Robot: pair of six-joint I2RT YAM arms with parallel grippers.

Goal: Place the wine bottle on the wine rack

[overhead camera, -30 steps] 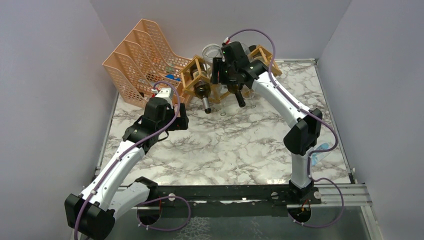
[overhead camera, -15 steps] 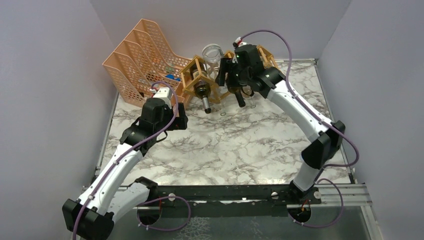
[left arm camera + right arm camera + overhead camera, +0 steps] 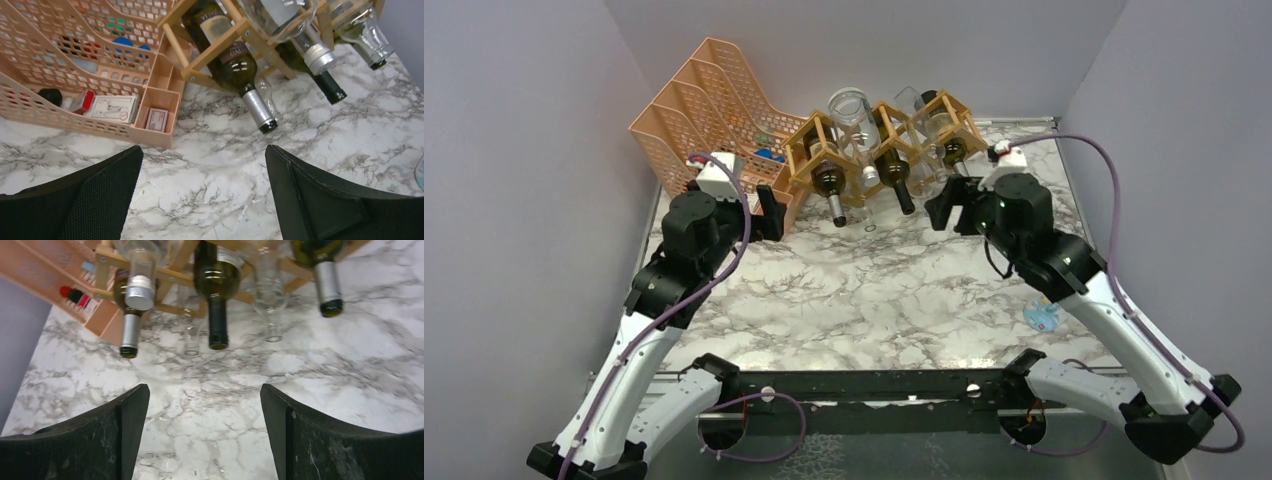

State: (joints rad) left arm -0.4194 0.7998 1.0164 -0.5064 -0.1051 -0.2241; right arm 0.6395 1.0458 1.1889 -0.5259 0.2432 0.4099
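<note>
Right fingers [image 3: 100, 435] stand wide apart with nothing between them, near the dark wine bottle [image 3: 892, 175], which lies in a middle cell of the wooden wine rack [image 3: 804, 155], neck slanting down toward the bench [image 3: 874, 290]. Left fingers [image 3: 80, 200] are likewise spread and empty, near the peach file organizer [image 3: 694, 110] beside the rack.

dark wine bottles [image 3: 217, 275]: 3 | clear bottles [image 3: 270, 296]: 4 | wine rack [image 3: 174, 50]: 1 | organizer [image 3: 694, 110]: 1

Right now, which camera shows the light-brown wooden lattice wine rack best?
Top external view: it alone shows the whole wine rack, every diamond cell. The left wrist view catches only a few front slats; the right wrist view only its lowest slats.
</note>
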